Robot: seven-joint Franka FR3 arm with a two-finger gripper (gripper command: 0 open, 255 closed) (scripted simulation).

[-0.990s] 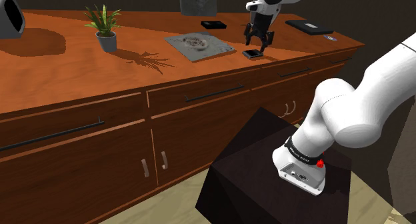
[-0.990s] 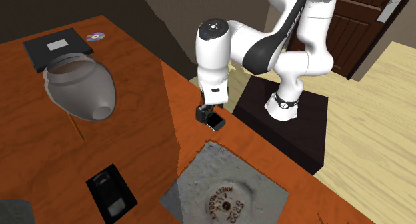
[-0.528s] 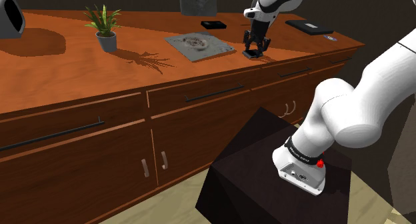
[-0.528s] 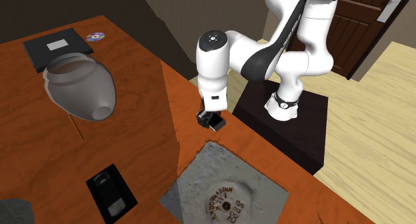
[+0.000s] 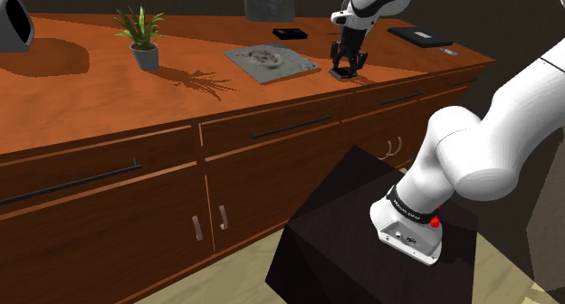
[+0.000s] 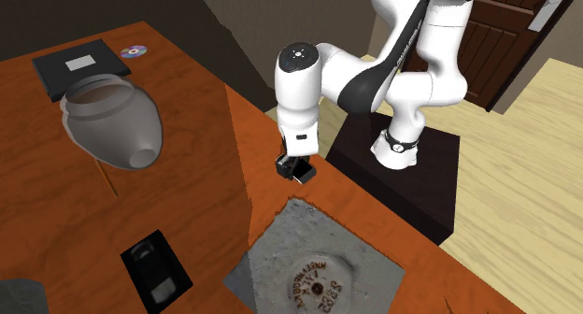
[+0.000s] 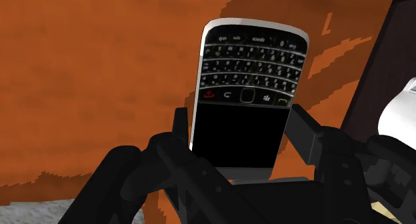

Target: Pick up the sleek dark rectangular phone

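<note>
A black phone (image 7: 243, 99) with a small keyboard and a silver rim lies near the front edge of the orange-brown wooden counter (image 5: 109, 103). My gripper (image 7: 240, 133) is shut on it, one black finger (image 7: 301, 128) against each long side. In the shoulder view the gripper (image 5: 344, 70) stands upright right down at the counter surface, and the phone (image 5: 343, 75) shows as a dark patch at its tips. In the second exterior view the gripper (image 6: 296, 165) clasps the phone (image 6: 303, 173) beside the counter's edge.
A grey square slab with a round disc (image 5: 270, 61) lies close beside the gripper. A black video cassette lies behind the slab, and further along are a potted plant (image 5: 140, 35), a flat dark device (image 5: 419, 36), a disc (image 6: 135, 51) and a tipped grey vase (image 6: 117, 125).
A second ago the gripper hung open just above the phone. It came down and shut on the phone. Nothing has moved in the last half second.
</note>
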